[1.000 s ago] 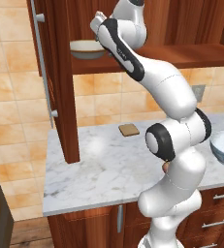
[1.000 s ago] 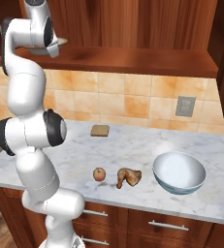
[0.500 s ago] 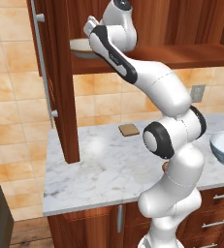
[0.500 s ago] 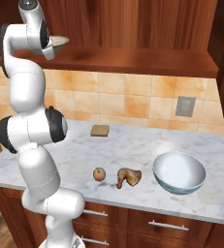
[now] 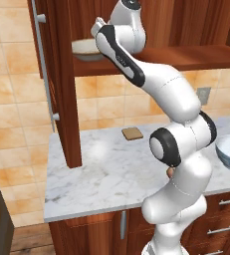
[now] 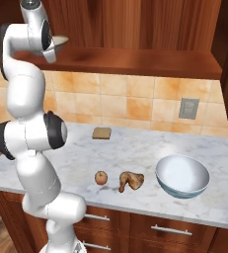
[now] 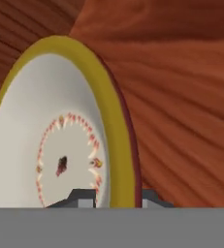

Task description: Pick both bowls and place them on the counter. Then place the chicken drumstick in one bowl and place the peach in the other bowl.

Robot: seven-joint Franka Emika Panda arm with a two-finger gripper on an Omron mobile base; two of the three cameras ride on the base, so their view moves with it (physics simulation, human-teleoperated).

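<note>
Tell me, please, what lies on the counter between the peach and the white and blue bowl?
The chicken drumstick lies there, in the right base view: just right of the peach, with bare marble between it and the white and blue bowl.

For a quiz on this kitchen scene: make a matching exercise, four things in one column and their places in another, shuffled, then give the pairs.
Things:
1. tan bowl
2. white and blue bowl
3. bread slice
4. peach

Places:
A. on the counter near the tiled wall
B. up on the wooden cabinet shelf, with the gripper at its rim
C. on the counter just left of the chicken drumstick, seen from the right base view
D. on the counter at the right, beyond the drumstick

Pairs: 1-B, 2-D, 3-A, 4-C
</note>
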